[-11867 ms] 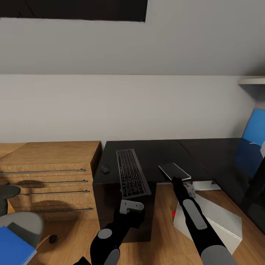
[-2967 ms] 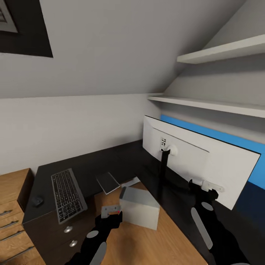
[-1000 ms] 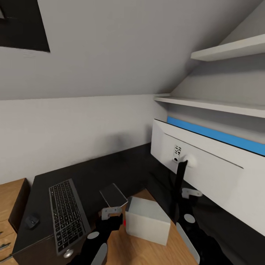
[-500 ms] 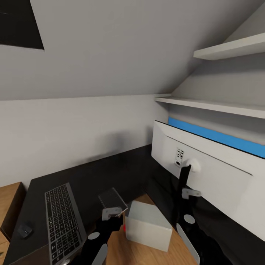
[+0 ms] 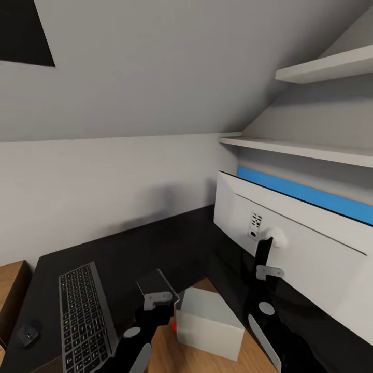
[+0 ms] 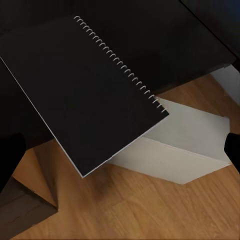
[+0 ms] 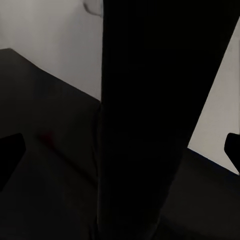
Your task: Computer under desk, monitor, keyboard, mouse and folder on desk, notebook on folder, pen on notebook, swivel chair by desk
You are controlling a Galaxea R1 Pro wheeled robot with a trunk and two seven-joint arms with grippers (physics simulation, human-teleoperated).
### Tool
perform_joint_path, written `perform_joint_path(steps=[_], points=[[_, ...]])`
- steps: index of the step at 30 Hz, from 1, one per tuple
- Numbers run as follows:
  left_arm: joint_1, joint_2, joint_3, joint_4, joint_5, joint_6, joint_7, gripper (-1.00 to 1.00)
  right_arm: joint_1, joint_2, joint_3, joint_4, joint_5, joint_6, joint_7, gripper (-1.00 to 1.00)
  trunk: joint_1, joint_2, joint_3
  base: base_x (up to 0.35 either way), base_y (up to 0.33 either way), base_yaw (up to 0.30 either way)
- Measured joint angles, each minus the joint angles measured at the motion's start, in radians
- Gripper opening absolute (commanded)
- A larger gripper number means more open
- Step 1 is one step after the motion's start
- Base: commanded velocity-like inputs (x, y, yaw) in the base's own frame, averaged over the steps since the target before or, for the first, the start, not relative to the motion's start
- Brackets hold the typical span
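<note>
Notebook [image 6: 85, 85] spiral binding, left wrist view

White wall shelves [image 5: 305, 150] upper right, dark rectangle in the sloped ceiling [image 5: 23, 31] upper left, wooden floor [image 6: 150, 210].

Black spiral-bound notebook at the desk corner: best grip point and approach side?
Take the black spiral-bound notebook by the corner jutting off the black desk, above the white computer case. That overhang leaves room for a finger underneath, so probably come in from the floor side with the left gripper. Avoid the spiral-wire edge, which is uneven for the pads.
</note>
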Motion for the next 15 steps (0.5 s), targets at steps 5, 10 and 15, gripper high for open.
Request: perform_joint_path(steps=[5,10,15], points=[[0.0,0.0,0.0,0.001,0.001,0.0,0.0,1.0,0.0,-0.001,-0.001,0.001,0.0,0.0,0.0,1.0,0.0,0.0,0.0,0.008,0.0,0.0],[0.0,0.0,0.0,0.001,0.001,0.0,0.0,1.0,0.0,-0.002,-0.003,0.005,0.0,0.0,0.0,1.0,0.0,0.0,0.0,0.001,0.0,0.0],[0.0,0.0,0.0,0.002,0.001,0.0,0.0,1.0,0.0,-0.004,-0.005,0.021,0.0,-0.001,0.0,1.0,0.0,0.0,0.0,0.0,0.0,0.0]])
